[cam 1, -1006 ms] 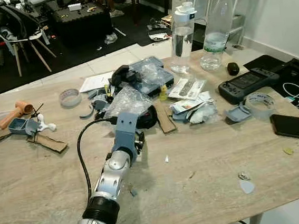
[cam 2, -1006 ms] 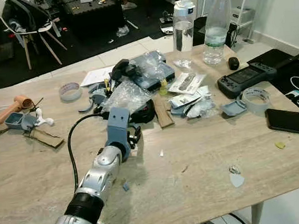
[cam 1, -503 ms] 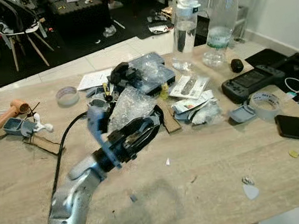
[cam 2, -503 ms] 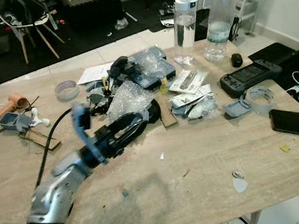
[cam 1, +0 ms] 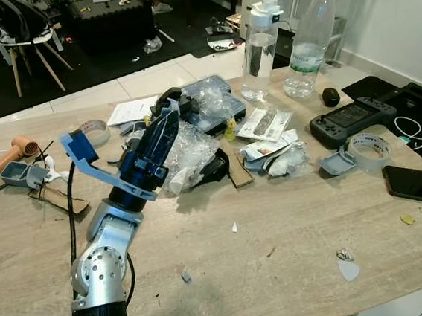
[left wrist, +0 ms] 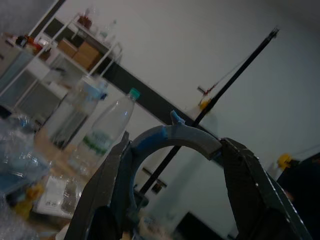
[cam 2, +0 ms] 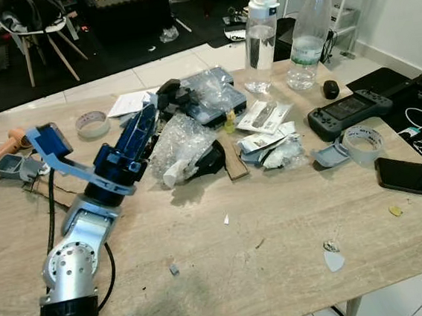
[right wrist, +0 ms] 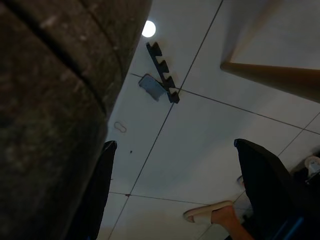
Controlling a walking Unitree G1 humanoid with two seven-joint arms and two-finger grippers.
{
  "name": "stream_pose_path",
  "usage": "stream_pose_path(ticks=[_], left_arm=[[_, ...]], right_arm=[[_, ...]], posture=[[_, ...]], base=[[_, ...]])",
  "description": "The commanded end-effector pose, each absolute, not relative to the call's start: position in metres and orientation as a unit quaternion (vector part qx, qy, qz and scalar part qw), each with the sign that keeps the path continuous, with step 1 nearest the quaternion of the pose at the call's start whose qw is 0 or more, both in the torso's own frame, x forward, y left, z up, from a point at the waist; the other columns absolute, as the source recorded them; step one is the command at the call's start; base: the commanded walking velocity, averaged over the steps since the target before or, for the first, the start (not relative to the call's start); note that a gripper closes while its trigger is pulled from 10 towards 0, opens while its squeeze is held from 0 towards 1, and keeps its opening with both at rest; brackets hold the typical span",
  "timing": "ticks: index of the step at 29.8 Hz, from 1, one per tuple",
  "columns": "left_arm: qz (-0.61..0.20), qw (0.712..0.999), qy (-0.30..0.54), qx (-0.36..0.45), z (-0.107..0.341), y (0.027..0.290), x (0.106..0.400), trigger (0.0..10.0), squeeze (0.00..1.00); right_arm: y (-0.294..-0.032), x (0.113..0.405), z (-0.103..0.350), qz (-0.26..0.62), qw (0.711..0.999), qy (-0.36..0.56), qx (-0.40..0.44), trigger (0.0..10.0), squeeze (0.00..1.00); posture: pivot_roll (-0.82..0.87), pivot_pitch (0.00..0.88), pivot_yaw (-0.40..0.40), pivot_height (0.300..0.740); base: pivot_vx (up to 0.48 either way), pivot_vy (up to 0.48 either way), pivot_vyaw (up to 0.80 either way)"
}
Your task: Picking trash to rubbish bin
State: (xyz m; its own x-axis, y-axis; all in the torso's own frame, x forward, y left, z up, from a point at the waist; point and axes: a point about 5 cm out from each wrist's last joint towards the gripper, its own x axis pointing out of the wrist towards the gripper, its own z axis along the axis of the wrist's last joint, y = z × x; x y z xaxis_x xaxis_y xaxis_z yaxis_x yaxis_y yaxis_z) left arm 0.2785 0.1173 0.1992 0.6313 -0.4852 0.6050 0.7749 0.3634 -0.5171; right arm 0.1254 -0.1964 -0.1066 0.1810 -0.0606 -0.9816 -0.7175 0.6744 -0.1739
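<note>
My left gripper [cam 1: 168,117] is raised above the table [cam 1: 291,217], fingers pointing up and away over a crumpled bubble-wrap bag [cam 1: 187,141]. In the left wrist view it is shut on a curved grey-blue plastic piece [left wrist: 182,136] that spans between the two fingertips. Small scraps lie on the table: a pale blue chip [cam 1: 348,266], a grey bit [cam 1: 185,277] and a white fleck [cam 1: 234,227]. My right gripper [right wrist: 180,200] hangs open beside the table, over a white tiled floor.
Two water bottles [cam 1: 306,40] stand at the far edge. To the right lie a game controller [cam 1: 349,118], a tape roll [cam 1: 367,147] and a phone [cam 1: 419,183]. Cardboard strips and a small tray [cam 1: 26,176] sit at the left. A person's sandalled foot [right wrist: 215,216] is on the floor.
My left arm has lifted off the table and turned, so the gripper now points up over the bubble-wrap pile instead of lying low near the table.
</note>
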Motion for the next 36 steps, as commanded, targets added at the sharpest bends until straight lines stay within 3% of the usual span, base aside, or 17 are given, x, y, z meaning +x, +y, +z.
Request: stream_pose_path(ticks=[1,16,24,30,36], left_arm=[[-0.391,0.817,-0.151,-0.395,0.194,0.11,0.279,10.0,0.0],[-0.418,0.826,-0.128,-0.357,0.194,0.097,0.274,10.0,0.0],[-0.42,0.83,-0.12,-0.346,0.191,0.094,0.274,10.0,0.0],[-0.428,0.849,-0.09,-0.297,0.18,0.082,0.275,10.0,0.0],[-0.442,0.849,-0.079,-0.278,0.176,0.076,0.272,10.0,0.0]], right_arm=[[-0.188,0.128,-0.107,0.241,0.7,0.59,-0.323,10.0,0.0],[-0.204,0.124,-0.106,0.237,0.692,0.597,-0.331,10.0,0.0],[-0.199,0.125,-0.106,0.24,0.692,0.594,-0.332,10.0,0.0],[-0.195,0.126,-0.106,0.245,0.693,0.591,-0.333,10.0,0.0],[-0.205,0.127,-0.105,0.237,0.692,0.596,-0.331,10.0,0.0]], posture=[[0.04,0.036,0.004,0.74],[0.05,0.042,-0.002,0.74],[0.05,0.039,-0.002,0.74],[0.05,0.039,0.0,0.74],[0.05,0.044,0.003,0.74]], base=[[0.0,0.0,0.0],[-0.102,0.0,0.0],[-0.216,0.0,0.0],[0.0,0.0,0.0],[0.0,0.0,-0.79]])
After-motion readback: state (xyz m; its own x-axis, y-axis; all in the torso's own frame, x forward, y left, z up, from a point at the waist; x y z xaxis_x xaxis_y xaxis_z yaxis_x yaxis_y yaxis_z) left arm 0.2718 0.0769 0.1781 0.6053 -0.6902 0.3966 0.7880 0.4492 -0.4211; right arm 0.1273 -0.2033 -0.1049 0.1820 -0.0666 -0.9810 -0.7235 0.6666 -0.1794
